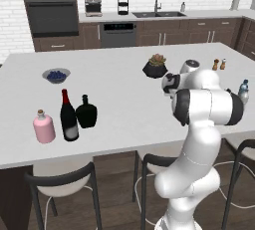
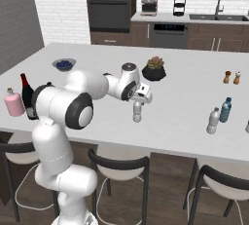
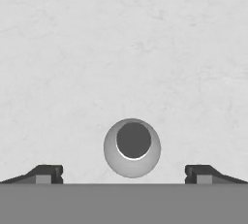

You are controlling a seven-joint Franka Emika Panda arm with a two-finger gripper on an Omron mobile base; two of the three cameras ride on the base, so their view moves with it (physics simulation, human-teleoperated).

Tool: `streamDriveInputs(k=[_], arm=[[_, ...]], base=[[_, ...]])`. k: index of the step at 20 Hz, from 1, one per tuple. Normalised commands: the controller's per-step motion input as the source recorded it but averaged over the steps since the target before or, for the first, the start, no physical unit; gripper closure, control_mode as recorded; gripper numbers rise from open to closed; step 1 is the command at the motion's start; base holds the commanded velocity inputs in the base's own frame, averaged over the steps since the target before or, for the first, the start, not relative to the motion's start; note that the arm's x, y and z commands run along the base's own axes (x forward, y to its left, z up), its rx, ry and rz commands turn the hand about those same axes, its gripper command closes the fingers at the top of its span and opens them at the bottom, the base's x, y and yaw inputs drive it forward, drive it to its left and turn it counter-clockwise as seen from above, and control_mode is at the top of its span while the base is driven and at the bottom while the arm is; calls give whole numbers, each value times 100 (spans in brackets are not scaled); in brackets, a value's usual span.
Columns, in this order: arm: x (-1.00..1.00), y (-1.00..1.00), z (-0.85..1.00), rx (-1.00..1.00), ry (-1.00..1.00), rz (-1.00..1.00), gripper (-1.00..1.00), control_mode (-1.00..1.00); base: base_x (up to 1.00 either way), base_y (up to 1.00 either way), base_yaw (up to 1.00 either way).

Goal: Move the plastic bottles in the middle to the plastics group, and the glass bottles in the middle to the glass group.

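Presently, the gripper (image 3: 124, 173) is seen spread wide and empty directly above a small clear bottle (image 2: 137, 111) standing on the white island counter (image 2: 180, 97); the dark wine bottle (image 1: 68, 116) is placed between the pink bottle (image 1: 44, 126) and black flask (image 1: 86, 112).

Counter (image 1: 124, 104): pale grey-white, faint marbling in hand view. Pink bottle (image 1: 44, 127) with tan cork, at 9 o'clock of the wine bottle (image 1: 68, 117): dark glass, red neck, pale label. Black flask (image 1: 86, 112) at its 3 o'clock. Clear plastic bottle (image 2: 212, 121), pale grey cap; blue-tinted bottle (image 2: 225, 110), dark cap, at its 2 o'clock. Another clear bottle (image 2: 137, 110) under the hand; from above it's a grey disc with dark centre. Shakers (image 2: 232, 77) orange-brown. Plant pot (image 2: 154, 72) black, green-reddish leaves. Bowl (image 1: 56, 75) grey, blue contents. Fingertips (image 3: 48, 174) dark.
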Motion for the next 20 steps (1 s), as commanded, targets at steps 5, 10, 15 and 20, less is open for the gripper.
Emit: streamDriveInputs(k=[5, 10, 15, 20], arm=[[10, -7, -18, 0, 0, 0, -100, -100], [1, -4, -2, 0, 0, 0, -100, -100], [15, 0, -4, 0, 0, 0, -100, -100], [19, 0, -10, 0, 0, 0, -100, -100]], base=[[0, 0, 0], [0, 0, 0], [0, 0, 0], [0, 0, 0]])
